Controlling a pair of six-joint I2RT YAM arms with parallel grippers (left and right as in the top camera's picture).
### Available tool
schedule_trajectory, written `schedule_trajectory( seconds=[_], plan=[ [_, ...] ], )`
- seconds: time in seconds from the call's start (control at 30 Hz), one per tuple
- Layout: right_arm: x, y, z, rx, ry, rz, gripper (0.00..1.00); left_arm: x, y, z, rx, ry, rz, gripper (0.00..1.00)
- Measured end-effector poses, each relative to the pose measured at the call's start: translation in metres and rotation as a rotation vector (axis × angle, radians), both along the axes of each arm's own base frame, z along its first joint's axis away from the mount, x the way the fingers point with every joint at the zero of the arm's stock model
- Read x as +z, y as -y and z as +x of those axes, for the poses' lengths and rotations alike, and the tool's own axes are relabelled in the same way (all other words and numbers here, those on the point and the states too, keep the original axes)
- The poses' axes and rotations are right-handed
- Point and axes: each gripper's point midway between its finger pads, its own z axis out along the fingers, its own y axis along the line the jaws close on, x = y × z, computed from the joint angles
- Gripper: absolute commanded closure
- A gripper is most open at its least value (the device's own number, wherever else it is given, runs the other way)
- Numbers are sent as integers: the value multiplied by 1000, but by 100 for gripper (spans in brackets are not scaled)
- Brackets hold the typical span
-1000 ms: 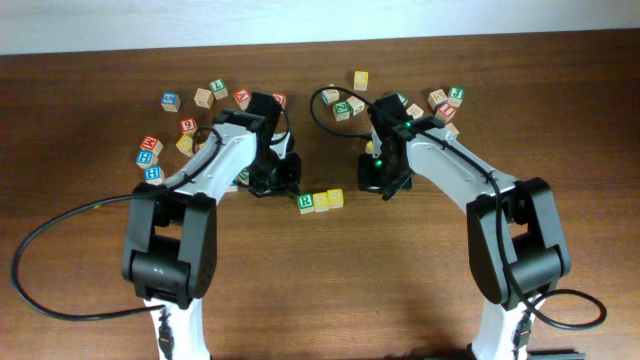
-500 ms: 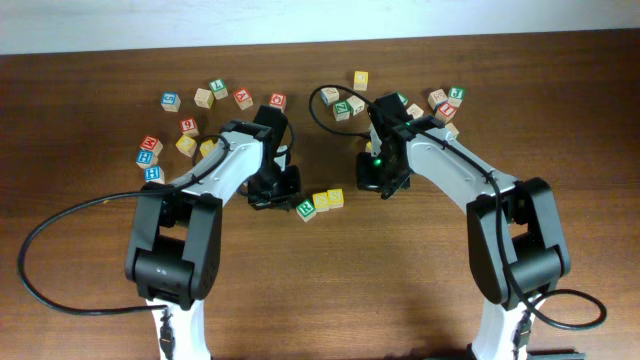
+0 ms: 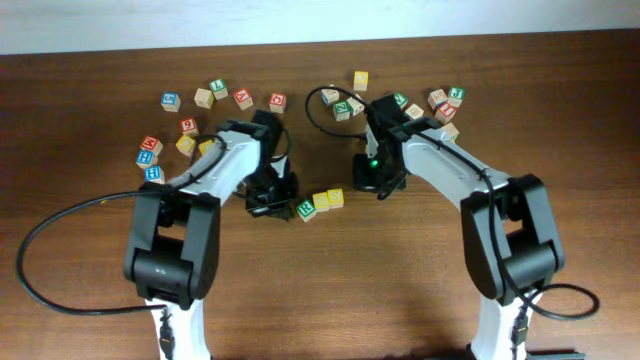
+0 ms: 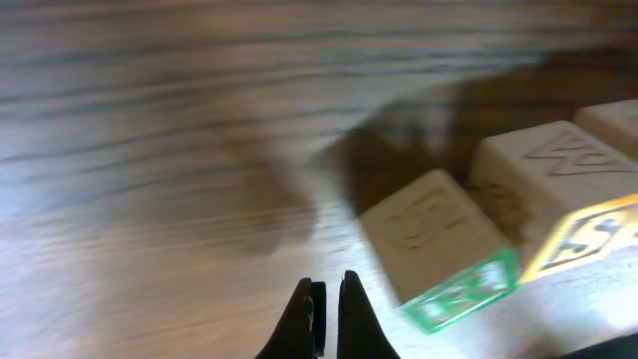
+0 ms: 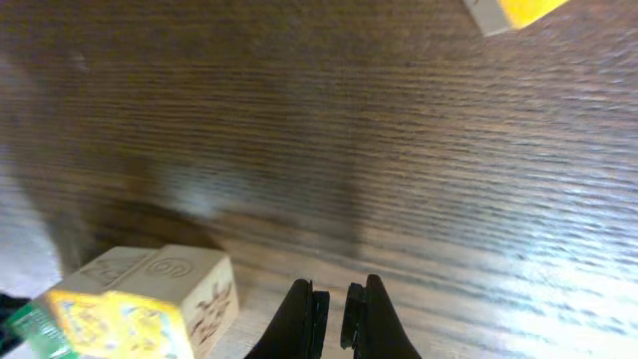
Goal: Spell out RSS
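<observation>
Three cubes lie in a slanted row at mid-table: a green-faced R cube (image 3: 306, 209), then two yellow-faced cubes (image 3: 322, 202) (image 3: 336, 197). In the left wrist view the green-faced cube (image 4: 439, 249) sits tilted against a yellow-faced cube (image 4: 558, 199), just right of and beyond my fingertips. My left gripper (image 3: 280, 204) (image 4: 327, 304) is shut and empty, low over the table just left of the green cube. My right gripper (image 3: 370, 183) (image 5: 335, 304) is shut and empty, to the right of the row. A yellow-faced cube (image 5: 140, 299) shows at its lower left.
Several loose letter cubes lie scattered at the back left (image 3: 190, 126) and back right (image 3: 440, 100). Another yellow cube (image 5: 508, 12) lies ahead of the right gripper. A black cable (image 3: 325, 105) loops behind the right arm.
My left gripper has moved back and toward the green cube, and the row of cubes now slants a little more. The right arm has barely shifted.
</observation>
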Motion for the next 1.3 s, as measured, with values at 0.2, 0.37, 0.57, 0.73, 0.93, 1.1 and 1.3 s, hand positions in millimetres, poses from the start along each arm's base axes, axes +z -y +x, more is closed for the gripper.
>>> schedule_trajectory(
  seconds=[0.2,0.37,0.57,0.73,0.93,1.1,1.3],
  plan=[
    [-7,-5,-4,6,-31,26,96,0,12,0,-14,15,-11,100],
    [-5,-9,-6,11,-41,53,96,-1,14,6,-12,43,-20,100],
    [-4,-15,-9,21,-51,80,96,-1,17,15,-10,80,-33,100],
    [-4,-24,-14,44,-57,82,96,-1,20,22,-10,107,-43,100],
    [-4,-24,-20,48,-74,75,96,-2,19,33,-6,150,-42,100],
    [-4,-24,-20,44,-76,75,96,-2,19,37,-6,170,-41,100],
    [-4,-26,-15,46,-58,81,96,-2,18,35,-6,162,-38,100]
  ],
)
